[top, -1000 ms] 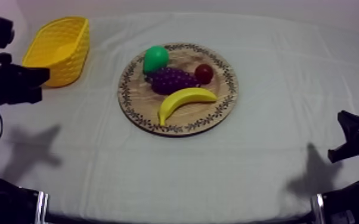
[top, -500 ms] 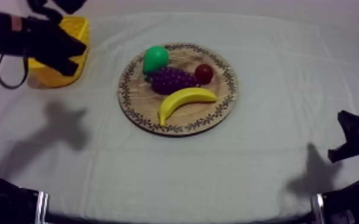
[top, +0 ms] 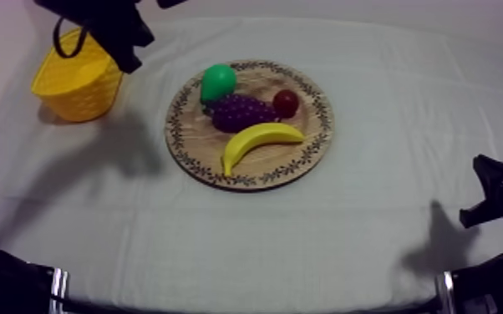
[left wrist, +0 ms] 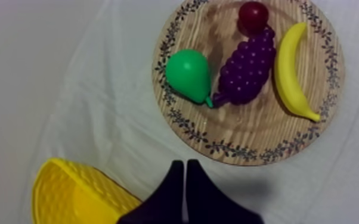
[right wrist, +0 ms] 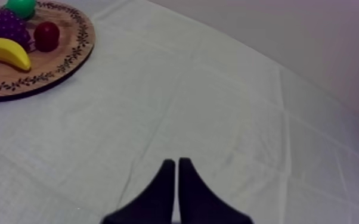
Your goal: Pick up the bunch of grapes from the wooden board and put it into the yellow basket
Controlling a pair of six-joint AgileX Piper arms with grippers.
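Note:
The purple bunch of grapes (top: pixel 242 111) lies in the middle of the round wooden board (top: pixel 309 154), between a green pear (top: pixel 218 82), a small red fruit (top: pixel 286 103) and a banana (top: pixel 259 140). The yellow basket (top: pixel 75 79) stands at the far left. My left gripper (top: pixel 129 58) hangs over the basket's right end, left of the board. Seen from the left wrist, its fingers lie together as a narrow wedge (left wrist: pixel 183 174) between the basket (left wrist: pixel 74 193) and the board (left wrist: pixel 217 146), short of the grapes (left wrist: pixel 247 67). My right gripper (right wrist: pixel 175 164) is shut above bare cloth.
My right arm (top: pixel 493 200) rests low at the right edge, far from the board (right wrist: pixel 68 59). Grey-white cloth spreads wide in front of and to the right of the board. The pear (left wrist: pixel 189 72) touches the grapes on the basket's side.
My left arm has swung from the table's left edge up and to the right, over the basket toward the board. The fruit, basket and right arm have not moved.

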